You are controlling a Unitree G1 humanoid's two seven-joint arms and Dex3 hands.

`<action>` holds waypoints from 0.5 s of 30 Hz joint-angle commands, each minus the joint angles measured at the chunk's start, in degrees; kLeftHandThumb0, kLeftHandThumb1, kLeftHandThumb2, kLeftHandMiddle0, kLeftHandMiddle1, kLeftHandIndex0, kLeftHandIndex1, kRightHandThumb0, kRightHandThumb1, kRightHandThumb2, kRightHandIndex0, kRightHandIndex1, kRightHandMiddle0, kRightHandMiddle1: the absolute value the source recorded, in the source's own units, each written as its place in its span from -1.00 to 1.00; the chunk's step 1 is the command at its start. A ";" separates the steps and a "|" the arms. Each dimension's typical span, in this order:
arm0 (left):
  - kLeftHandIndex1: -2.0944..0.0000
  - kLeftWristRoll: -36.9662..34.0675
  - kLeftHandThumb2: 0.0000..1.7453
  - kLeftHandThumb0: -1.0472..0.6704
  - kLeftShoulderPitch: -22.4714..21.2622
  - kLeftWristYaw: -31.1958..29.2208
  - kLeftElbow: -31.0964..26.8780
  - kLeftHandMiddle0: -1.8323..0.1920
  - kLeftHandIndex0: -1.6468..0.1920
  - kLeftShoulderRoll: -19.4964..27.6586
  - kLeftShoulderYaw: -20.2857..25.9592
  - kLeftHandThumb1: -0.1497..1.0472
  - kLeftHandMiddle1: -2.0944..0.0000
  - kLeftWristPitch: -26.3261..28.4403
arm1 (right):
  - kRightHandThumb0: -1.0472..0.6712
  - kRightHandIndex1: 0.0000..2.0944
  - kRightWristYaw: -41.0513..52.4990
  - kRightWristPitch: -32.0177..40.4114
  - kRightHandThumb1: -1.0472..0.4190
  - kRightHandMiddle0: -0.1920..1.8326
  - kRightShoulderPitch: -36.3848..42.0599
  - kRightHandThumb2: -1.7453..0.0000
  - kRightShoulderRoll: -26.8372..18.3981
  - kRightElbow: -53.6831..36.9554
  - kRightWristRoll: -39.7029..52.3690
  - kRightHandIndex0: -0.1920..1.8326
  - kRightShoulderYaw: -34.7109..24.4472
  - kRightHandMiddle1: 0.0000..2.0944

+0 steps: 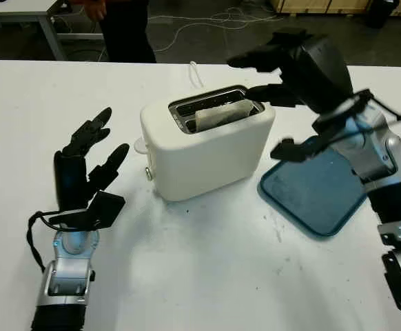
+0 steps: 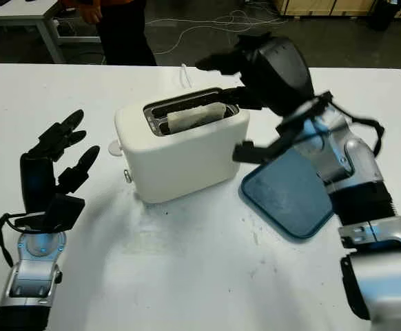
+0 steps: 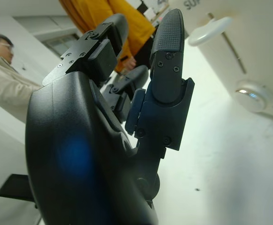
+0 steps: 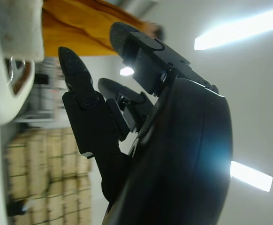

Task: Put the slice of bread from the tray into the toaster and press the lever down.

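I see the toaster [image 1: 207, 148] standing mid-table [image 1: 200, 276], with my right hand [image 1: 293, 58] open above its far right end, so that side of the slot is crowded. The lever [image 1: 140, 145] sticks out on the toaster's left end, and the strip of table between it and my open left hand [image 1: 87, 162] is free. The blue tray [image 1: 317, 193] lies close beside the toaster's right side, toward the table's right edge. A white cable [image 1: 195, 72] runs behind the toaster, and a person [image 1: 125, 24] stands past the far edge
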 commanded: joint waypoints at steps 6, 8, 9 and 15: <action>0.99 2.02 -0.74 -0.46 -0.17 -2.57 -2.59 0.20 0.03 4.91 0.93 0.79 0.55 0.34 | -0.10 -0.72 -6.83 1.02 -0.69 0.21 10.57 0.98 -0.06 -5.24 -1.53 0.10 -1.08 -0.98; 0.99 2.26 -0.74 -0.45 -0.17 -3.60 -2.88 0.20 0.02 6.27 1.07 0.79 0.55 -0.18 | -0.08 -0.73 -6.42 0.93 -0.69 0.20 13.09 0.99 0.61 -6.79 0.09 0.10 -1.72 -0.99; 0.99 2.69 -0.74 -0.44 -0.22 -3.89 -2.77 0.19 0.02 7.23 1.13 0.79 0.55 -0.92 | -0.06 -0.74 -6.15 0.72 -0.68 0.20 14.32 0.99 1.00 -7.50 1.10 0.11 -2.05 -0.99; 0.98 4.77 -0.69 -0.42 -0.10 -8.47 -3.61 0.18 -0.01 14.50 1.38 0.79 0.55 -3.10 | 0.00 -0.78 3.01 -0.11 -0.74 0.15 21.34 0.98 4.75 -11.86 16.61 0.09 -4.41 -1.00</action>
